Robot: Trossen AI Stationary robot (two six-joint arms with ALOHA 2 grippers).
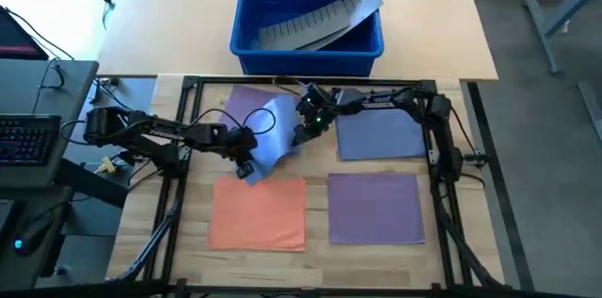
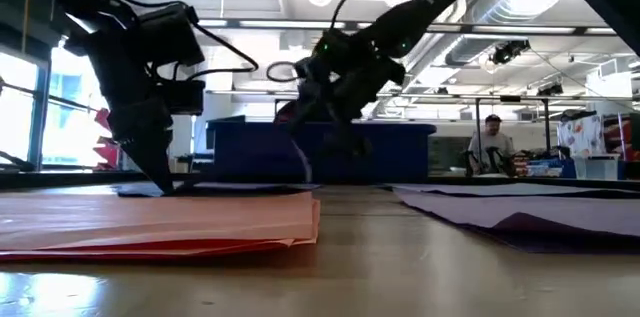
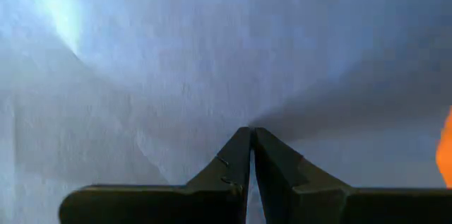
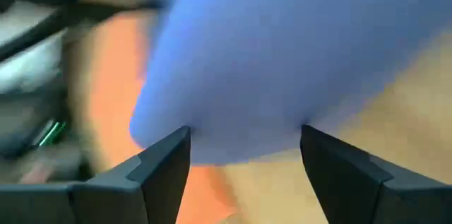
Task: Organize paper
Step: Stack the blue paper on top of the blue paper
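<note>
Orange paper: a flat, roughly square orange sheet (image 1: 258,211) lies on the near left part of the pale wooden table (image 1: 320,260); in the low view (image 2: 160,222) its near edge shows as a thin stack of layers.
Near purple paper: a flat purple square sheet (image 1: 375,207) lies to the right of the orange one, apart from it, with bare wood between them.
Left gripper: the left gripper (image 1: 246,168) sits just beyond the far edge of the orange sheet, its dark fingers (image 3: 236,160) pressed together on the edge of a light blue sheet of paper (image 1: 273,143); the left wrist view is filled almost wholly by that blue sheet (image 3: 212,61).
Blue paper: this sheet is curled and lifted off the table between the two grippers, bending upward from the left gripper's pinch.
Right gripper: the right gripper (image 1: 303,134) hangs at the blue sheet's other side, its two dark fingers (image 4: 159,164) spread wide apart, with the blue sheet's rounded edge (image 4: 282,54) just ahead of them; it holds nothing.
Far purple paper, left: another purple sheet (image 1: 246,102) lies partly under the lifted blue one.
Far right paper: a blue-purple flat sheet (image 1: 381,133) lies beyond the near purple one, under the right arm.
Bin: a blue plastic bin (image 1: 308,16) stands on the far table, holding a grey ridged strip (image 1: 315,18) that leans across it.
Room: in the low view a person (image 2: 490,145) stands far behind the table.
</note>
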